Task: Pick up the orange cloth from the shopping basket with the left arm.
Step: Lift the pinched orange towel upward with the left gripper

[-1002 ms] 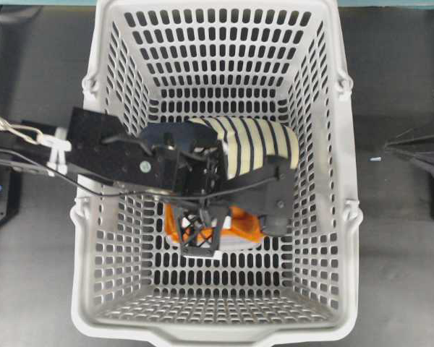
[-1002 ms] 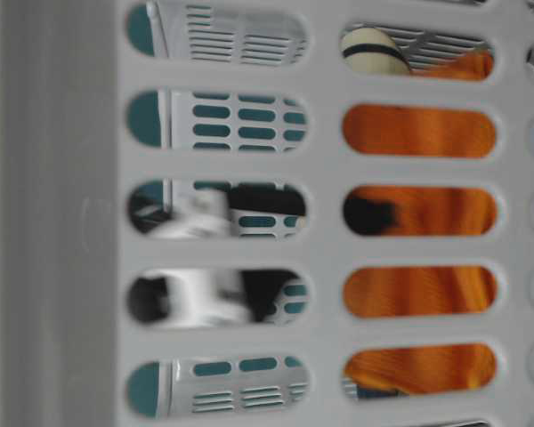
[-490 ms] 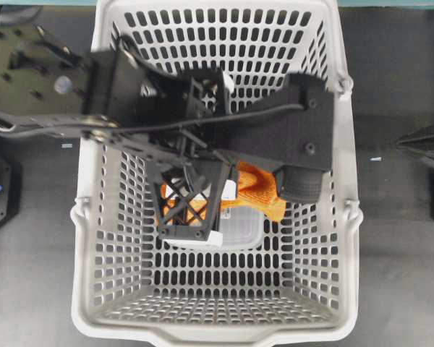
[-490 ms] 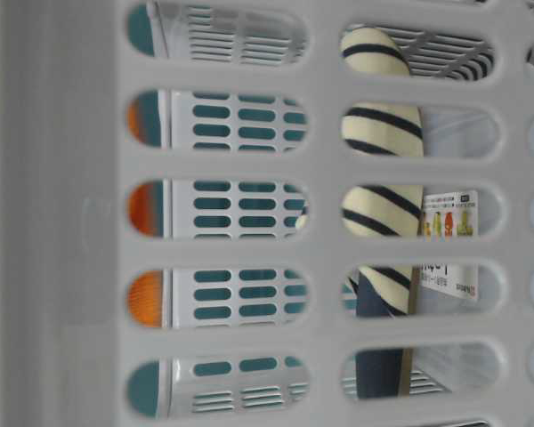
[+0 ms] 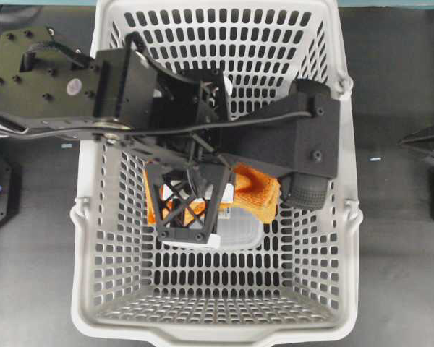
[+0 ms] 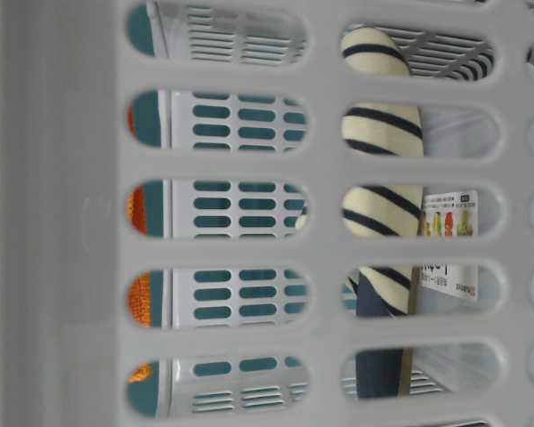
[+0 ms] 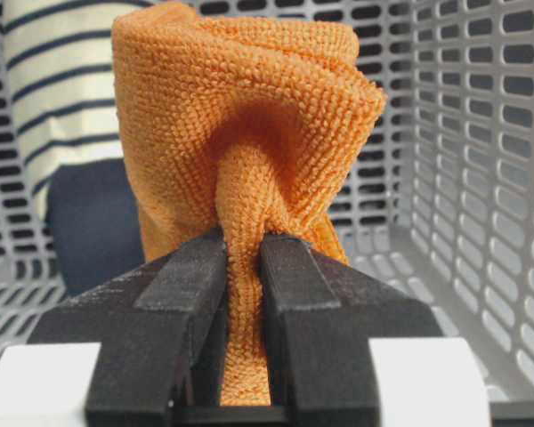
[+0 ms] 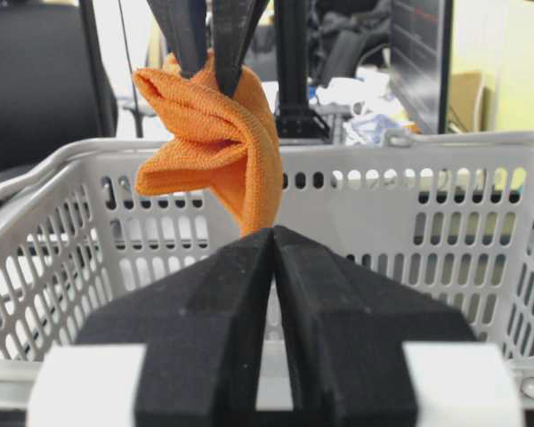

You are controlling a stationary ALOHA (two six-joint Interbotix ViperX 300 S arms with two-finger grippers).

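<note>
orange cloth (image 7: 240,151) pinched in left gripper (image 7: 242,267), above shopping basket (image 8: 481,142)

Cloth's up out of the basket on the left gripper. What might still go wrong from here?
1. The left gripper pinches only a narrow fold of the orange cloth; a jerk might pull it free.
2. The cloth hangs low near the shopping basket rim, so a sideways move could snag it.
3. If dropped, it likely lands back beside the striped fabric.
</note>
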